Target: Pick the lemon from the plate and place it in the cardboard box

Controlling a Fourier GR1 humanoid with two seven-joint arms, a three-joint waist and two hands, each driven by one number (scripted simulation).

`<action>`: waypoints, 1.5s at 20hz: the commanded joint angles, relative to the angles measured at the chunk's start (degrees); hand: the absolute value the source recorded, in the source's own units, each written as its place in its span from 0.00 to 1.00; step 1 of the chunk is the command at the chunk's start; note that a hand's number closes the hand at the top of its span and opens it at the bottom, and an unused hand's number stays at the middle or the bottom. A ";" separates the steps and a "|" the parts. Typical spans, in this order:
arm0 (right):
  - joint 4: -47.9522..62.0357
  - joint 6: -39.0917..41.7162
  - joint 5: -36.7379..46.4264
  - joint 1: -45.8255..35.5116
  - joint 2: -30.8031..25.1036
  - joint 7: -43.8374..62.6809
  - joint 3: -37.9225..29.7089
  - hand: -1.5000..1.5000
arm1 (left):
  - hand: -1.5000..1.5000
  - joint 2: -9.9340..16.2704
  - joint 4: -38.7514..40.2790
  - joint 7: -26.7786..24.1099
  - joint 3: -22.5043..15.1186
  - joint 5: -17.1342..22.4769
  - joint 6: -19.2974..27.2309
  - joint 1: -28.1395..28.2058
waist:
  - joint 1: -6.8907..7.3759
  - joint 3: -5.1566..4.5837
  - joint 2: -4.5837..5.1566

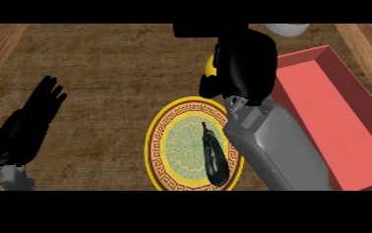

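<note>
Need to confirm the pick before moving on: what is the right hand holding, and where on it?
The right hand is curled round the lemon; only a yellow sliver shows at the hand's left edge, so the exact hold cannot be told.

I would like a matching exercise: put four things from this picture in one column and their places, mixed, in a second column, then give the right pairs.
Things:
1. plate
2. box
3. left hand
4. right hand

Places:
A. at the left edge, open
B. at the right edge of the counter
C. bottom centre, with a dark object on it
D. above the plate, curled round something yellow

Pairs: 1-C, 2-B, 3-A, 4-D
</note>
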 commanded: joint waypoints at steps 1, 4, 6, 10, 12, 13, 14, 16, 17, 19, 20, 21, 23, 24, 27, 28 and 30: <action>-4.04 8.12 4.83 -6.54 -0.59 10.86 -3.37 1.00 | 0.50 -0.41 1.03 -1.35 0.16 -0.22 -0.46 1.20 | -0.16 -0.04 -0.03; -6.38 8.35 7.15 -5.37 -1.56 10.07 -5.39 1.00 | 0.50 1.12 1.13 0.64 1.16 0.71 -0.84 -1.04 | -0.13 0.01 0.15; -4.60 9.40 6.68 -7.87 -4.28 8.12 -11.11 1.00 | 0.50 1.49 -0.65 1.29 1.40 1.48 -1.26 -0.89 | 0.17 0.02 0.22; -10.82 14.58 7.62 -5.85 -5.26 7.33 -13.24 1.00 | 0.50 -0.28 -0.05 0.51 0.03 -0.59 0.31 -0.80 | -0.35 0.03 0.16; -7.66 10.22 8.55 -1.81 -6.70 3.22 -14.49 1.00 | 0.50 0.58 -0.14 -1.04 1.71 1.42 -2.19 1.49 | 0.42 0.03 0.39; -9.53 13.04 6.84 -0.80 -10.08 0.34 -17.31 1.00 | 0.50 -0.74 -0.59 0.96 -0.63 -0.50 0.07 -0.90 | -0.26 0.07 0.34; -9.21 14.42 6.12 -1.21 -11.20 -1.04 -18.85 1.00 | 0.50 -0.23 -0.57 0.82 -0.09 -1.00 0.24 -0.47 | -0.05 0.06 0.35; -9.66 15.73 5.11 -0.90 -11.70 -2.98 -20.38 1.00 | 0.50 -3.09 -2.39 0.71 -2.39 -2.20 1.69 0.84 | 0.22 0.06 0.34; -12.16 14.00 7.58 2.45 -9.23 -0.74 -17.70 1.00 | 0.50 0.53 -2.35 1.11 0.71 0.20 -1.58 1.78 | 0.38 0.05 0.33; -14.62 10.69 6.75 7.10 -11.35 -5.47 -19.33 1.00 | 0.50 -1.41 0.83 -0.37 -0.19 -1.26 0.32 -2.21 | 0.10 0.06 0.45; -12.48 12.22 6.21 3.63 -11.65 -5.69 -20.59 1.00 | 0.50 -0.72 4.13 -4.27 0.90 -1.81 -1.66 -0.58 | 0.36 0.04 0.48; -10.52 8.55 6.68 6.99 -12.36 -8.24 -20.60 1.00 | 0.50 -2.59 -0.29 -1.14 -0.89 -1.84 0.15 0.66 | 0.52 0.06 0.49; -9.50 5.99 5.30 8.70 -13.59 -11.77 -22.46 1.00 | 0.50 0.77 2.33 1.71 2.15 0.59 -1.18 -3.99 | 0.44 0.06 0.54; -7.50 3.80 5.04 9.21 -14.00 -12.57 -24.17 1.00 | 0.50 -0.73 5.04 -2.20 1.03 -1.36 -1.21 -2.95 | 0.44 0.06 0.59; -6.19 -0.28 2.92 12.61 -16.02 -17.15 -27.18 1.00 | 0.50 -2.19 -1.27 -1.54 -0.08 -1.64 -0.90 2.02 | 0.70 0.08 0.50; -0.63 -2.50 3.86 10.86 -14.62 -17.13 -26.05 1.00 | 0.50 -3.35 -1.06 0.04 -1.84 -2.52 0.03 0.83 | 0.86 0.08 0.58; -2.62 -3.73 2.17 15.53 -14.66 -18.71 -27.38 1.00 | 0.50 -1.90 -1.12 0.30 0.23 -1.43 -0.61 0.63 | 0.60 0.08 0.52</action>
